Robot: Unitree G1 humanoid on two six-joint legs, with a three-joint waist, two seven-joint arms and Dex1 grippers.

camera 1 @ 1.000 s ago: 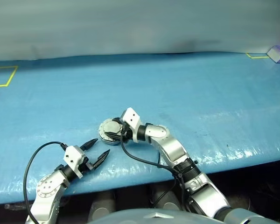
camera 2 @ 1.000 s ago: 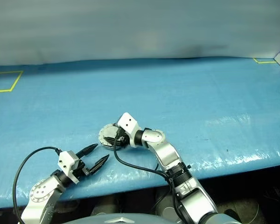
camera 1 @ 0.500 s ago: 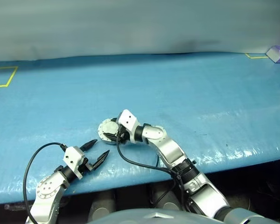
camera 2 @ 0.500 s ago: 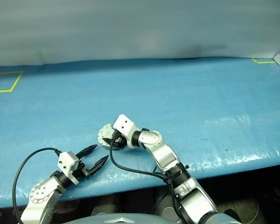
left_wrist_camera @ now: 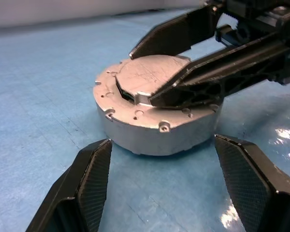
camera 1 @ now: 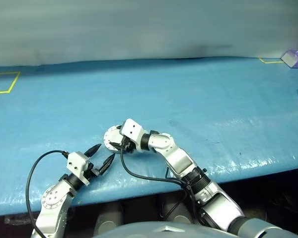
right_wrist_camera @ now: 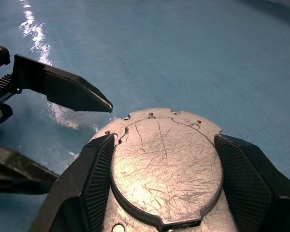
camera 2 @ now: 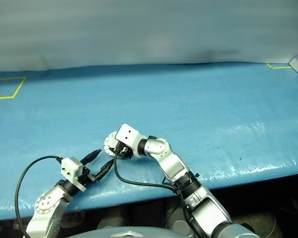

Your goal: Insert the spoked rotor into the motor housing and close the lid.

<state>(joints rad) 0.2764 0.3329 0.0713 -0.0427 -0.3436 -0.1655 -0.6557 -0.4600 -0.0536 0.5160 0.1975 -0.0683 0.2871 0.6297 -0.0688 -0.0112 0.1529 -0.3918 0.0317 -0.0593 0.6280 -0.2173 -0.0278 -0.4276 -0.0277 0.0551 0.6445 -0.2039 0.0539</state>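
1. While the housing (left_wrist_camera: 157, 121) sits flat on the blue table (camera 1: 213, 99), it looks already closed: a scratched silver plate, which I take for the lid (right_wrist_camera: 166, 166), sits raised on its top, and no copper windings or spoked wheel can be seen. By that reading the task is at its last step, seating or checking the lid.
2. Right fingers (left_wrist_camera: 217, 79) are spread wide across the top of the housing, one on each side of the raised plate, resting on or just over the rim; whether they press on it I cannot tell.
3. Left fingers (left_wrist_camera: 251, 179) stand wide open and empty, low at table level, with the housing just ahead of the tips and centred in the gap, not touching.
4. Housing is a short silver cylinder with small screw holes round its rim and one notch in the plate's edge.
5. Next move likely calls for the left fingers to advance and steady the side wall while the right presses the plate square.
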